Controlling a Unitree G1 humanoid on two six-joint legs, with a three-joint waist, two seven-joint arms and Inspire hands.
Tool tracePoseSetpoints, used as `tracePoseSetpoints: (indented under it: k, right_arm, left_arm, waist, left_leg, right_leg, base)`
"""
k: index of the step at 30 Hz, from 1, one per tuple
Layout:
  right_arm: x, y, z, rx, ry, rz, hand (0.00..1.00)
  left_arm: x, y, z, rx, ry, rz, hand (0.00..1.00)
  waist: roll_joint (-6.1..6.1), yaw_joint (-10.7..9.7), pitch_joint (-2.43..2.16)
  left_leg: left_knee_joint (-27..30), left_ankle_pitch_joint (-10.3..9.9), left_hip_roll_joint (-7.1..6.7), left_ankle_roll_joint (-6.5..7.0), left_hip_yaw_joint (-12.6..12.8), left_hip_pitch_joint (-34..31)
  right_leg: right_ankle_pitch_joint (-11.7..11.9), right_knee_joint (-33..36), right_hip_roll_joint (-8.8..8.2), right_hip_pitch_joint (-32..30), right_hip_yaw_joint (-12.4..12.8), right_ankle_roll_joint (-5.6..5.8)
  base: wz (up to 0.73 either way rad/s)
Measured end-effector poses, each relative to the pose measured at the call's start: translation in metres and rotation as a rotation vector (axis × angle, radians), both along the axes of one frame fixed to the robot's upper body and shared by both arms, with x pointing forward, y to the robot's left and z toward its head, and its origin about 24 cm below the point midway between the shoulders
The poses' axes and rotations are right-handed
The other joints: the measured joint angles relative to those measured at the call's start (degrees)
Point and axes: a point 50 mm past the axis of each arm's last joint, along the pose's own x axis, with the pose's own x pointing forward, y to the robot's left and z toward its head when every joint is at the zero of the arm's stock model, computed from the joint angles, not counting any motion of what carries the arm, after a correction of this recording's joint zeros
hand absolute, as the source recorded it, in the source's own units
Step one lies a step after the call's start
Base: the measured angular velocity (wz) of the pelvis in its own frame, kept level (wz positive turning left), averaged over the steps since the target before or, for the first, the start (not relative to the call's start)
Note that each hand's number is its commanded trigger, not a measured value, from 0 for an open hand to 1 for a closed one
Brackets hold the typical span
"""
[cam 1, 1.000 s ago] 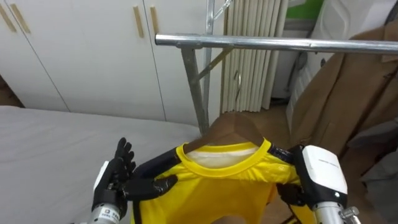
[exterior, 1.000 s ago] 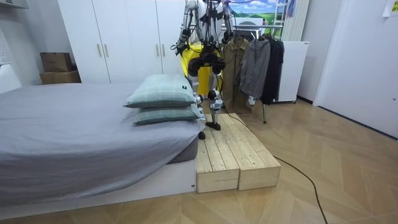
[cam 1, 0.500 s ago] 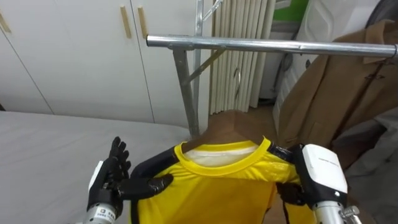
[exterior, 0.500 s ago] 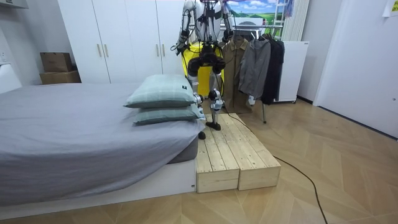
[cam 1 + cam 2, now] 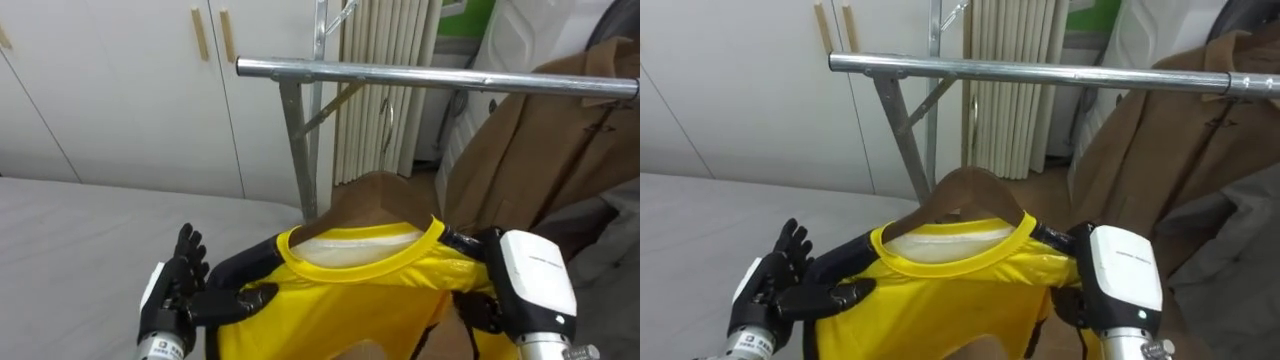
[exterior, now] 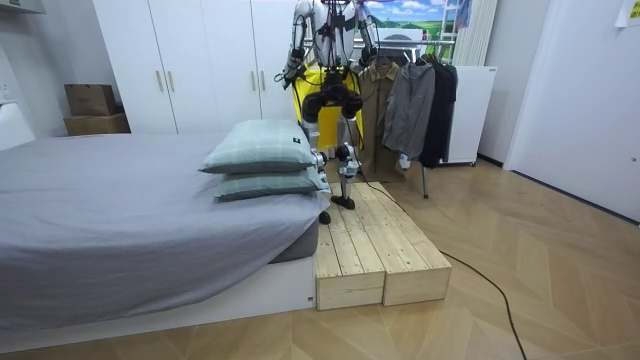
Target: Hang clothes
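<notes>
A yellow shirt [image 5: 350, 300] with black shoulders hangs on a wooden hanger [image 5: 372, 192], held up just below the metal rail [image 5: 430, 76]. The hanger's thin wire hook [image 5: 385, 128] stands upright, its top a little under the rail. My left hand [image 5: 178, 290] is at the shirt's left shoulder, fingers straight, thumb lying on the yellow cloth. My right hand [image 5: 530, 285] is curled under the shirt's right shoulder, and its fingers [image 5: 478, 310] are partly hidden. In the room view I stand on the wooden platform [image 6: 375, 250] facing the rack, with the yellow shirt [image 6: 308, 100] in front of me.
A brown coat [image 5: 530, 150] hangs on the rail at the right, with more clothes [image 6: 410, 105] beyond it. The rack's upright post [image 5: 292, 140] stands left of the hanger. White wardrobe doors [image 5: 120, 90] are behind. The grey bed [image 5: 80, 230] lies at my left.
The hanger and shirt have risen slightly toward the rail, and my right hand has moved a little to the right. The view shifted sideways one second ago.
</notes>
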Motion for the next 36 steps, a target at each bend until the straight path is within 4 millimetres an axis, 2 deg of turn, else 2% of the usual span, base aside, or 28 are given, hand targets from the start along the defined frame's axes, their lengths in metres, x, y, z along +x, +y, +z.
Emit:
tracePoseSetpoints:
  k: [10, 21, 31, 36]
  right_arm:
    - [0.002, -0.004, 0.018, -0.053, -0.081, 0.031, 1.00]
    - [0.001, -0.005, 0.025, -0.074, -0.175, 0.055, 1.00]
    - [0.001, -0.016, 0.035, -0.112, -0.246, 0.037, 1.00]
    - [0.001, -0.015, 0.041, -0.103, -0.292, 0.034, 1.00]
  left_arm:
    - [-0.027, 0.010, -0.029, 0.016, 0.117, 0.040, 0.00]
    - [-0.026, 0.016, -0.025, 0.022, 0.069, 0.071, 0.00]
    - [-0.038, 0.012, -0.045, -0.008, 0.141, 0.088, 0.00]
    - [-0.046, 0.013, -0.056, -0.014, 0.195, 0.080, 0.00]
  waist:
    - [-0.10, 0.2, -0.03]
    - [-0.19, 0.0, -0.09]
    - [-0.01, 0.0, -0.16]
    - [0.07, 0.1, -0.21]
  left_leg:
    - [0.0, 0.0, 0.07, -0.03, 0.1, 0.7]
    - [-0.5, 0.1, 0.10, -0.15, 0.8, 1.3]
    - [-1.5, 0.2, 0.14, -0.38, 1.5, 1.9]
    - [-1.9, 0.2, 0.23, -0.48, 1.4, 2.0]
  right_leg:
    - [0.0, 0.0, 0.09, 0.7, 0.1, -0.04]
    - [0.1, 0.0, 0.38, 1.1, 0.8, -0.07]
    - [0.1, 0.0, 0.71, 1.0, 1.1, -0.09]
    - [0.2, -0.1, 0.76, 1.1, 0.8, -0.18]
  base:
    - [0.00]
    - [-0.02]
    - [-0.02]
    - [0.00]
